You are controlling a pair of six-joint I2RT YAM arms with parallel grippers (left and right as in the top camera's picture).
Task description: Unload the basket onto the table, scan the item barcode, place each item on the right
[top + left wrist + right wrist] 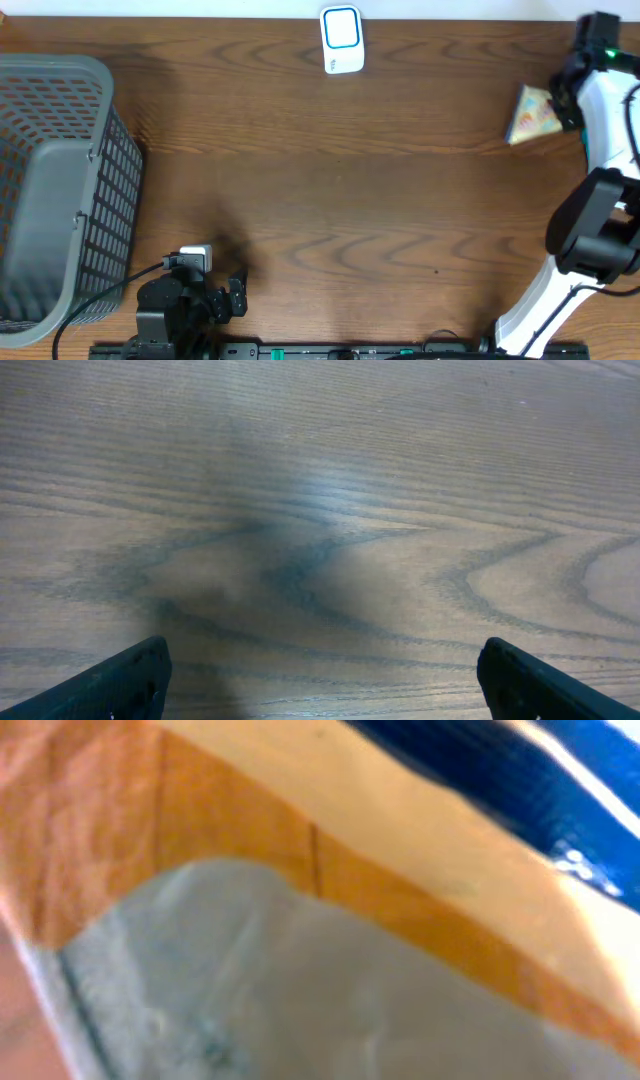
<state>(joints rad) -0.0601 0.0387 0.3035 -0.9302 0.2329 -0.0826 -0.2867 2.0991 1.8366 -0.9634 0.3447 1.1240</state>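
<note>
Our right tool [560, 100] sits at about 2 o'clock above the surface [330, 200]. Its jaws are closed and, as far as we can judge, they pinch the right-hand edge of the snack packet [530, 112]. The right wrist view is filled with blurred orange, cream and blue wrapper, so we cannot find the barcode there. The barcode scanner [341, 40], white with a blue-rimmed window, stands at 12 o'clock, well apart from the packet.

The packet is already clear of the wood, and we are about to let it go. The pinch should be firm until then, since a thin wrapper may droop or slip. We then open the jaws and leave the packet at the right of the table.

Our left tool [236, 296] rests at 7 o'clock, jaws wide apart and holding nothing, near the grey mesh basket [110, 190] at 9 o'clock.
</note>
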